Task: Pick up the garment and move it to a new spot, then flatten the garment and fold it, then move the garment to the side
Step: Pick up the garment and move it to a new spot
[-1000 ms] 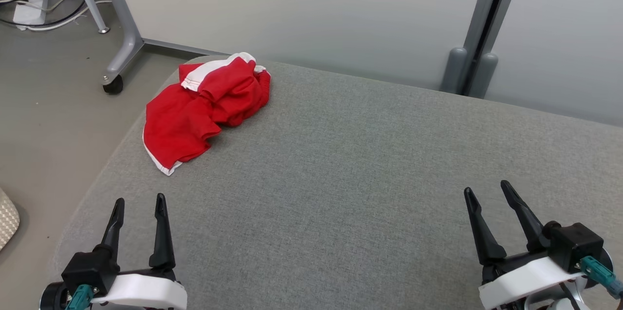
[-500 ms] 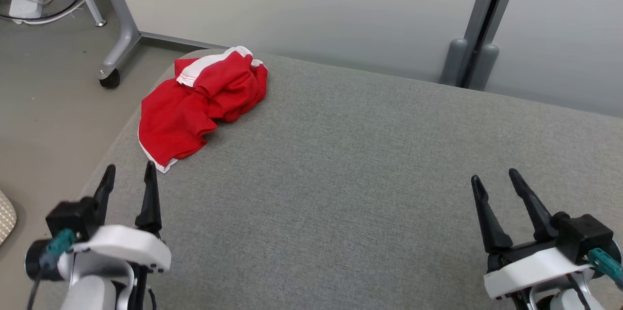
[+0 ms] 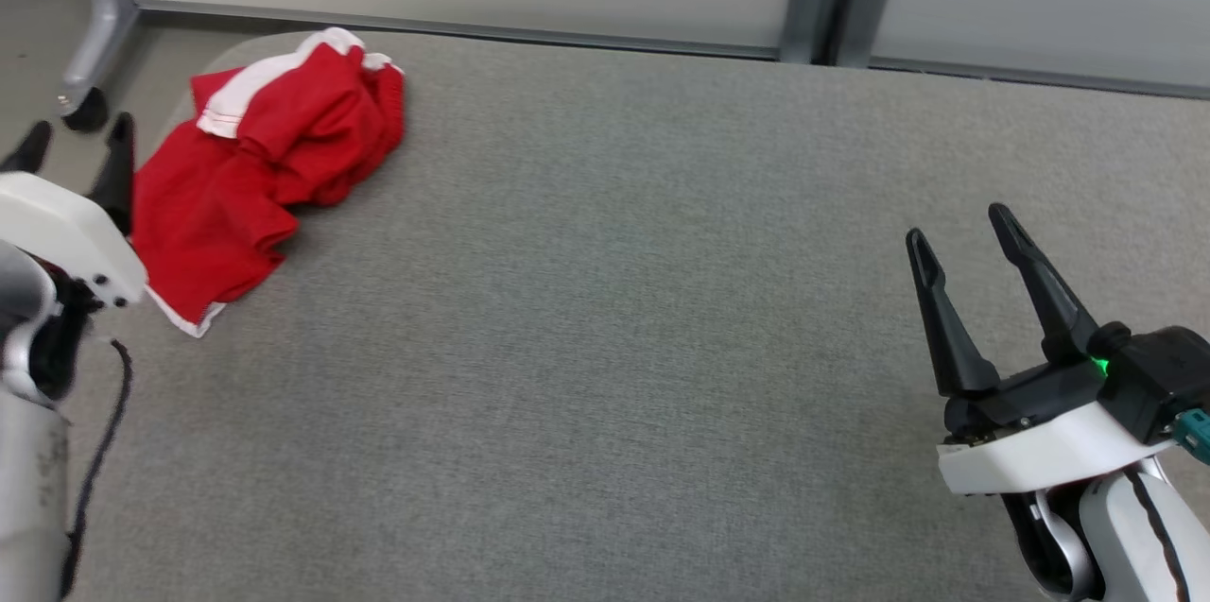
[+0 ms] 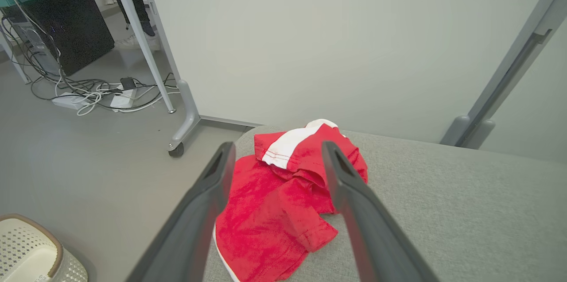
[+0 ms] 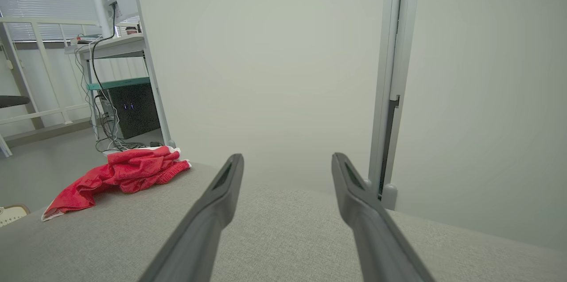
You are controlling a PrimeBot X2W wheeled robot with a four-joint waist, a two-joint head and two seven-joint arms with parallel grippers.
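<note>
Garment (image 3: pixel 255 167), red with white trim, crumpled at bench (image 3: pixel 614 300) far-left corner. Left pincer (image 3: pixel 74 144) spread, just beside garment's left edge. Right pincer (image 3: pixel 958 233) spread, empty, well apart at right.

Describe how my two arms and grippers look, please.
Both the left gripper and right gripper have two long, tapering black fingers backed by a curved white shell. The right shows a green light and a teal connector; a black cable hangs beside the left's grey forearm.
</note>
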